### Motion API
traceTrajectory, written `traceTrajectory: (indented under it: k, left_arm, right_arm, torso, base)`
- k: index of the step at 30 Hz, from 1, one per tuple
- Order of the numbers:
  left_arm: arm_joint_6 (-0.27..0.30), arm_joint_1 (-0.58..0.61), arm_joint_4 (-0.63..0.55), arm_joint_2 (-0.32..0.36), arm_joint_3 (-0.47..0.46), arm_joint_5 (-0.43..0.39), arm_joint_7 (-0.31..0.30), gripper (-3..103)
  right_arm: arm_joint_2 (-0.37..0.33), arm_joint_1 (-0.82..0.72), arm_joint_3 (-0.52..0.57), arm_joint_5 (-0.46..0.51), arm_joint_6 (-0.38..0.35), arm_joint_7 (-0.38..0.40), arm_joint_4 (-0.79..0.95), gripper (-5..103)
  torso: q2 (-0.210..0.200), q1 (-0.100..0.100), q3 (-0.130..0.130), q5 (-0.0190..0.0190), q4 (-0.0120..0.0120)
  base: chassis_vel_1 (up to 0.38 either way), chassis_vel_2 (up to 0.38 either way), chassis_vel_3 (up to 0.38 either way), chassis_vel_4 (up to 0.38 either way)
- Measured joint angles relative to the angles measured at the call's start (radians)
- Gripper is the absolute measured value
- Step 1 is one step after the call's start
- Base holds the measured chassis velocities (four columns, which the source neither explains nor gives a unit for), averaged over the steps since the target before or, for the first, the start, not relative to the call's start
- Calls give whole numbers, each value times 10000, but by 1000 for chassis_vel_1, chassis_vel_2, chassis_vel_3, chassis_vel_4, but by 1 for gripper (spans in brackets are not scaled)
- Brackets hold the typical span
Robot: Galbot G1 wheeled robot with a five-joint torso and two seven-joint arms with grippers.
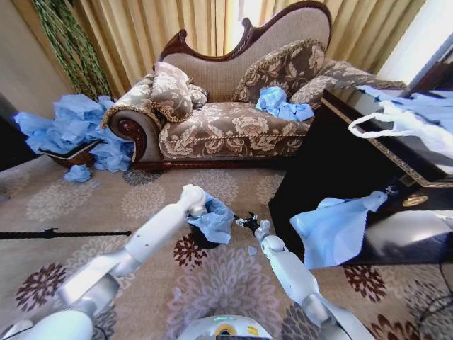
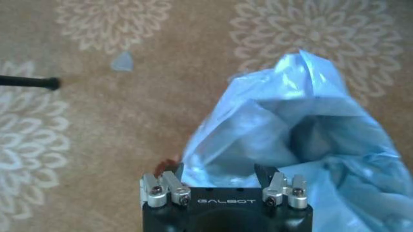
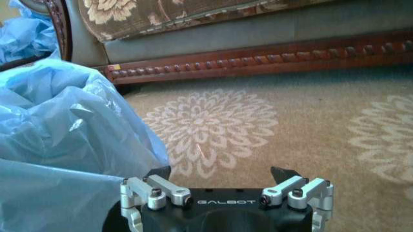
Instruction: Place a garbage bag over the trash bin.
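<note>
- Beige patterned carpet (image 1: 233,191) with pale and dark-red flower medallions, spread across the whole floor.
- Small round black trash bin (image 1: 200,237) standing on it, draped with the thin light-blue plastic garbage bag (image 1: 214,218).
- Carved-wood sofa (image 1: 226,127) with floral upholstery resting at the far side.
- Heap of crumpled light-blue bags (image 1: 71,131) just beside the sofa's end.
- Dark wooden cabinet (image 1: 368,177) at the right.
- Thin black rod (image 1: 64,234) lying flat.
- Tiny blue plastic scrap (image 2: 122,61) lying loose.

Light-blue garbage bag (image 1: 214,219); black trash bin (image 1: 200,239); beige floral carpet (image 1: 226,283).
</note>
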Motion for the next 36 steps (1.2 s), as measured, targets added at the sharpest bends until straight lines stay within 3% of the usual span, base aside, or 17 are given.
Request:
traceTrajectory:
  k: [5, 7, 16, 20, 22, 24, 26, 27, 29, 34, 36]
  left_arm:
    - [-22, 312, -379, 512, -97, -156, -42, 75]
    - [-16, 459, -353, 544, -172, -85, 18, 78]
    - [-77, 789, -375, 683, -196, 163, 396, 75]
    - [-206, 965, -354, 760, -151, 380, 832, 55]
    - [-233, 975, -353, 759, -161, 404, 905, 55]
    - [-310, 978, -393, 786, -167, 458, 1167, 44]
    - [-335, 974, -400, 792, -167, 476, 1252, 44]
    - [-347, 969, -400, 794, -167, 485, 1325, 33]
    - [-350, 964, -386, 805, -174, 510, 1474, 23]
    - [-352, 1027, -438, 809, -272, 507, 1595, 12]
    - [-371, 1086, -518, 814, -329, 496, 1626, 3]
  right_arm:
    - [-2, -12, 40, 2, 14, -5, -35, 100]
    - [-4, -35, 44, 1, 20, -7, -38, 100]
    - [-21, -131, 46, -42, 38, -7, 11, 100]
    - [-8, -188, 48, -56, 69, -9, 63, 100]
    - [-13, -200, 49, -61, 74, -11, 76, 100]
    - [-33, -233, 52, -77, 96, -15, 94, 100]
    - [-39, -233, 54, -79, 102, -17, 99, 100]
    - [-43, -233, 56, -79, 109, -18, 102, 100]
    - [-56, -233, 63, -77, 124, -19, 103, 100]
    - [-103, -246, 72, -63, 133, -19, 102, 100]
    - [-122, -250, 72, -52, 134, -20, 97, 100]
  torso:
    - [0, 0, 0, 0, -4]
    - [0, 0, 0, -2, -4]
    - [0, 0, 0, 1, -6]
    - [0, 0, 0, 0, -3]
    - [0, 0, 0, 0, -3]
    - [0, 0, 0, 0, -7]
    - [0, 0, 0, 0, -6]
    - [0, 0, 0, 0, -5]
    - [0, 0, 1, 0, -4]
    - [0, 0, 0, 0, -5]
    - [0, 0, 1, -1, -4]
  base:
    - [0, 0, 0, 0]
    - [0, 0, 0, 0]
    - [0, 0, 0, 0]
    - [0, 0, 0, 0]
    - [0, 0, 0, 0]
    - [0, 0, 0, 0]
    - [0, 0, 0, 0]
    - [0, 0, 0, 0]
    - [0, 0, 0, 0]
    - [0, 0, 0, 0]
    - [0, 0, 0, 0]
